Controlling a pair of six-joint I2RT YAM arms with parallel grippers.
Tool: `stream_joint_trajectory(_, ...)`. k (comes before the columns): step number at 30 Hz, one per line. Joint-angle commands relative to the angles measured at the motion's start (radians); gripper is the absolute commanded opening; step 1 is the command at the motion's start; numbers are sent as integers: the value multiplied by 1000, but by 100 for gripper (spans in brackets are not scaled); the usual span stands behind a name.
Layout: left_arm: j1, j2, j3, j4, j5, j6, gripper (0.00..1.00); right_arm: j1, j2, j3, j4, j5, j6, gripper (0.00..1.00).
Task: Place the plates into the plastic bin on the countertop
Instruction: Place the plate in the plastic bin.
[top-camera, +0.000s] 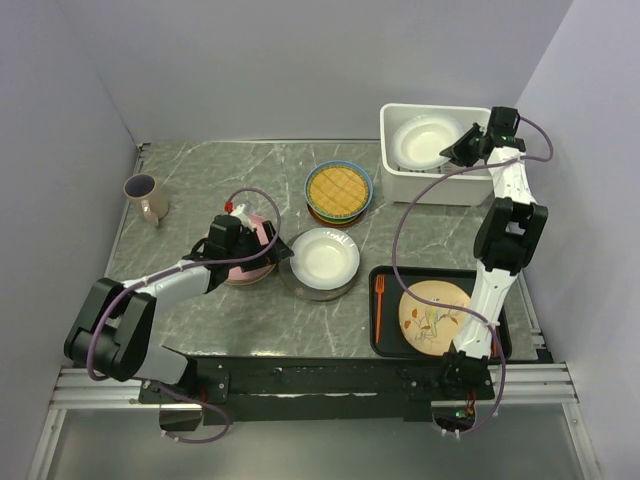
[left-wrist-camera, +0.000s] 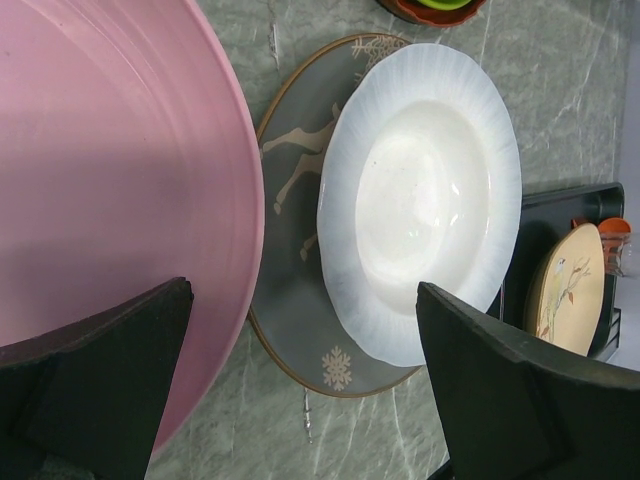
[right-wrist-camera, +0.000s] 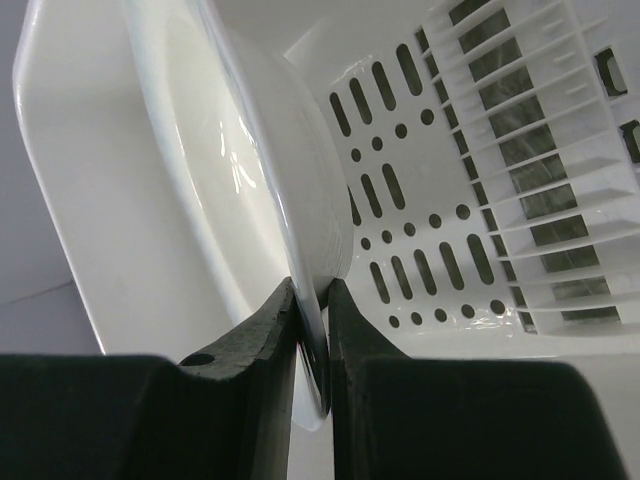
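The white plastic bin stands at the back right of the countertop. My right gripper is shut on the rim of a white plate inside it. In the right wrist view that gripper pinches the plate edge-on beside the bin's slotted wall. My left gripper hangs open low over the right edge of the pink plate, holding nothing. From the left wrist, the gripper spans the pink plate and the white fluted plate, which lies on the dark grey deer plate.
A stack topped by the yellow lattice plate sits at centre back. A black tray at the front right carries a cream plate with a bird drawing and an orange fork. A mug stands at the left.
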Motion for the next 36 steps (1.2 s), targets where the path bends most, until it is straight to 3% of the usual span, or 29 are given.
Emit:
stream_joint_trajectory(1,-6,11,3,43,33,3,99,-6,-7,96,89,-41,4,0)
stream_joint_trajectory(9,-8,2,6,35,27,9,99,-6,26,114,83,-76,22,0)
stream_joint_trajectory(14,-8,8,12,26,26,7,99,-12,36,114,77,-87,31,18)
stream_joint_trajectory(32,-10,-35,47,-28,17,18,99,-49,39,34,101,-129,76,48)
stream_joint_trajectory(36,-10,-37,52,-29,23,16,99,-58,10,-10,112,-104,88,58)
